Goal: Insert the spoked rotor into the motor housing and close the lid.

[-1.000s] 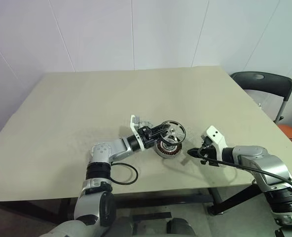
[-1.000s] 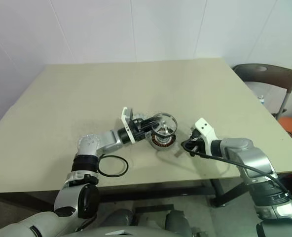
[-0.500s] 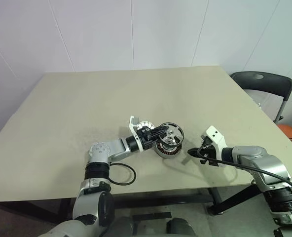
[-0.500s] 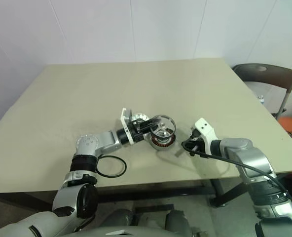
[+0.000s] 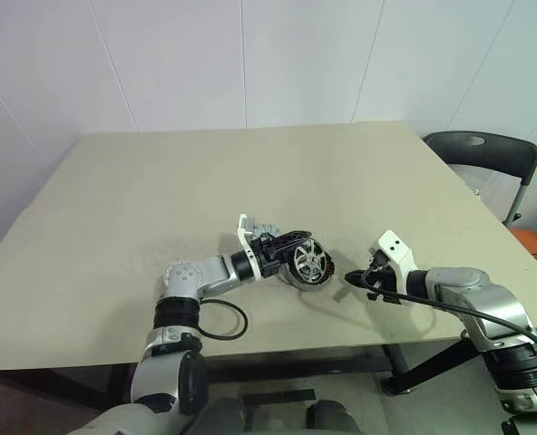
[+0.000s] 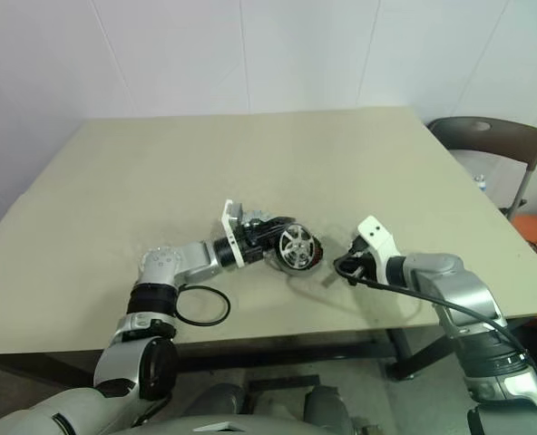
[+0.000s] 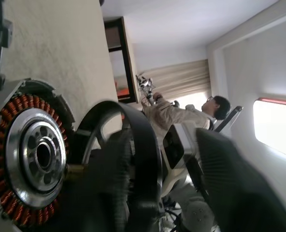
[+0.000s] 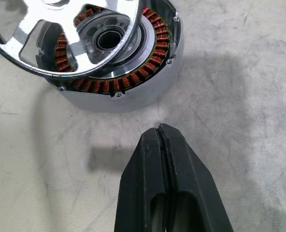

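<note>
the spoked rotor [image 8: 61,43] lies tilted over the motor housing [image 8: 128,87] windings; left gripper [image 5: 291,243] fingers spread, right gripper [image 8: 161,137] pinched empty at its 3 o'clock.

I'm looking down on a beige counter [image 5: 160,181] set against white panelled walls [image 5: 250,54]. A dark chair [image 5: 486,149] stands just past its far right corner. In the left wrist view, a person [image 7: 179,113] sits near beige curtains [image 7: 181,79] beside a bright window [image 7: 278,125].

spoked rotor [image 8: 61,46]: tilted over motor housing [image 8: 128,89] | copper windings exposed
</note>
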{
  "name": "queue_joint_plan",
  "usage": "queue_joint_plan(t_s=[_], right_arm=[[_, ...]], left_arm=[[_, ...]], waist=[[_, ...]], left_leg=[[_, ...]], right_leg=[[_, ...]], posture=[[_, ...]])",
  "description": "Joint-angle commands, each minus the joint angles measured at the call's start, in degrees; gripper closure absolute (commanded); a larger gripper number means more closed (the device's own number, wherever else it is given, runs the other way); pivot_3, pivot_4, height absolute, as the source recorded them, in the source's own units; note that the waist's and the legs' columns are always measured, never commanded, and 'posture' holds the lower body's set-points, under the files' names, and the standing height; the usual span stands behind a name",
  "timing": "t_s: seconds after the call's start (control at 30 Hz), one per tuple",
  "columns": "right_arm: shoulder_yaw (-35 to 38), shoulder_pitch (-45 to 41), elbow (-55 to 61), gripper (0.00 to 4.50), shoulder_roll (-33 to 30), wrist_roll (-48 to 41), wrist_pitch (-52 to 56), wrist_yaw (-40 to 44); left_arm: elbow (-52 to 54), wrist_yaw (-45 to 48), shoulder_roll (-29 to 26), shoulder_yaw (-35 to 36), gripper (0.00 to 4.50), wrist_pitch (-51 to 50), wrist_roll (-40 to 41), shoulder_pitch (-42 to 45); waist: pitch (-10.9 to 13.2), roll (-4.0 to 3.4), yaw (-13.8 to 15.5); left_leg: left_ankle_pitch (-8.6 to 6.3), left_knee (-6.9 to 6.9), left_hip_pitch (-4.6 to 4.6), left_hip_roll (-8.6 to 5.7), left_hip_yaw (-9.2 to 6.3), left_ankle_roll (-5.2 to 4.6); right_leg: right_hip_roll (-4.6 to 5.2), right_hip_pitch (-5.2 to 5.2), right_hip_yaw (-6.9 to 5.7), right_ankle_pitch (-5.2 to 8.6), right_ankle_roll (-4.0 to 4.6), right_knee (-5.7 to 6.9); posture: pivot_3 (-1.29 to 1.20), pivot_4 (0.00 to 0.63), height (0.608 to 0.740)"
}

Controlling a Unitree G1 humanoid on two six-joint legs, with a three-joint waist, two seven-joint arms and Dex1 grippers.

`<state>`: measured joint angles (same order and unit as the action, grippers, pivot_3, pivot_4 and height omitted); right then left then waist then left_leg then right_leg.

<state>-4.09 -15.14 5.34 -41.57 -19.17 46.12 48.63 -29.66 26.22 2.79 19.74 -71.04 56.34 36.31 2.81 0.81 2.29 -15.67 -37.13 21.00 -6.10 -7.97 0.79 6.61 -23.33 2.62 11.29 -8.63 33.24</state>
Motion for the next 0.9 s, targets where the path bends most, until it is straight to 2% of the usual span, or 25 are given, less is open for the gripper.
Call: queue_joint_plan(t_s=[0.03, 0.37, 0.47, 0.9], right_arm=[[0.44, -0.67, 0.49, 4.50, 0.31, 0.11, -0.91, -0.32], [-0.34, -1.44, -0.23, 4.50, 0.78, 0.41, -1.00, -0.40], [-0.58, -1.42, -0.19, 4.50, 0.83, 0.55, -1.04, -0.28], [-1.07, -1.42, -0.63, 4.50, 0.51, 0.83, -1.23, -0.19]], left_arm=[[0.30, 1.50, 0.15, -1.27, 0.70, -0.68, -0.37, 1.29], [1.57, 6.21, -3.04, -5.91, 0.70, 1.51, -4.42, 1.13], [1.60, 9.90, -4.72, -12.25, 0.70, 6.50, -10.39, 0.44], [-0.78, 17.10, -4.09, -17.31, 0.70, 14.46, -17.50, 3.72]], waist=[[0.00, 0.00, 0.02], [-0.01, -0.01, -0.04], [-0.01, -0.02, -0.02], [-0.03, -0.03, -0.04]], left_leg=[[0.00, 0.00, 0.00, 0.00, 0.00, 0.00], [0.00, 0.00, -0.06, 0.00, 0.01, 0.00], [0.00, 0.00, -0.12, -0.01, 0.02, 0.00], [0.00, -0.01, -0.19, -0.01, 0.02, -0.01]], right_leg=[[0.00, 0.00, 0.00, 0.00, 0.00, 0.00], [0.00, 0.05, 0.01, 0.00, 0.01, 0.02], [0.00, 0.11, 0.01, 0.00, 0.01, 0.02], [0.01, 0.18, 0.02, 0.00, 0.00, 0.02]], posture=[[0.00, 0.000, 0.740], [0.00, 0.000, 0.740], [0.00, 0.000, 0.740], [0.00, 0.000, 0.740]])
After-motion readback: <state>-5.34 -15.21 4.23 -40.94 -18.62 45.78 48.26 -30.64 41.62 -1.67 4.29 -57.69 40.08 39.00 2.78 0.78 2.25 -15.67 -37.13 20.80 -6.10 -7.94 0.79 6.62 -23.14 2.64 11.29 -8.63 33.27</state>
